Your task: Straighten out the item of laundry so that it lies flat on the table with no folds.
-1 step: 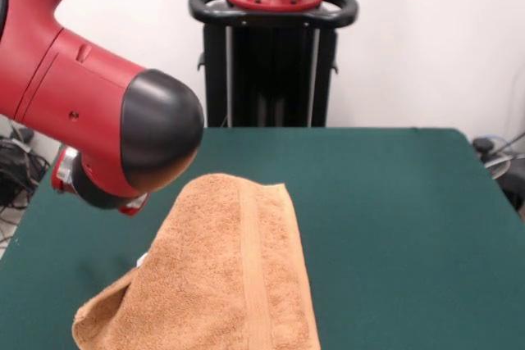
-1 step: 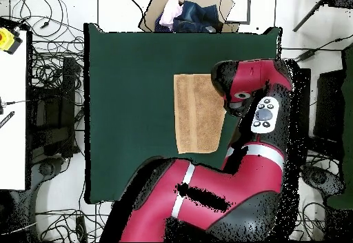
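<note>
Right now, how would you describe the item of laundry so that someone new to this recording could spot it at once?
Start at the large dark green felt-topped table. On it lies a small orange-tan terry-cloth towel, fuzzy, with a flat woven band running along its length and one corner lifted beside the red and black robot arm. It is the only cloth item on the table.

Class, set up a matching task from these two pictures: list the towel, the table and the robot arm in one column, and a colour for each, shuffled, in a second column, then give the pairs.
Column one:
1. towel
2. table
3. robot arm

Column two:
A. red and black
B. orange-tan
C. dark green

Pairs: 1-B, 2-C, 3-A
</note>
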Controlling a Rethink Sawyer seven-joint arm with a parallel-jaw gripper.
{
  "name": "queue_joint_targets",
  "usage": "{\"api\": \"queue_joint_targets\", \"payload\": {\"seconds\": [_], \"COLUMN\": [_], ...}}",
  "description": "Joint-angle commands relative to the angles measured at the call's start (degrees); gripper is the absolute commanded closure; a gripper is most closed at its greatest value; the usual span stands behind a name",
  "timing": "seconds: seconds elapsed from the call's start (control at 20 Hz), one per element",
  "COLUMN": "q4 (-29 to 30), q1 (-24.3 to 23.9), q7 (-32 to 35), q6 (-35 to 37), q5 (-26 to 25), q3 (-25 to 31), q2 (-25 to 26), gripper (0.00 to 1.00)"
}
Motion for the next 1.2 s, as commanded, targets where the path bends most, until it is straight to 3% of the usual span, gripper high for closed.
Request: {"api": "queue_joint_targets", "payload": {"seconds": [0.05,0.25,0.5,0.95,1.2], "q4": [-0.59,-1.47,3.32,9.64,11.89], "q1": [0.39,-1.14,-4.18,-4.93,-5.22], "q7": [-9.83,-5.65,2.89,4.50,3.96], "q6": [1.52,-3.91,-21.98,-35.76,-38.80], "q5": [-2.63,-0.56,4.21,7.64,9.28], "q3": [3.31,5.52,10.16,12.32,13.23], "q2": [0.81,1.54,-0.62,-2.51,-3.25], "gripper": [0.00,0.00,0.00,0.00,0.00]}}
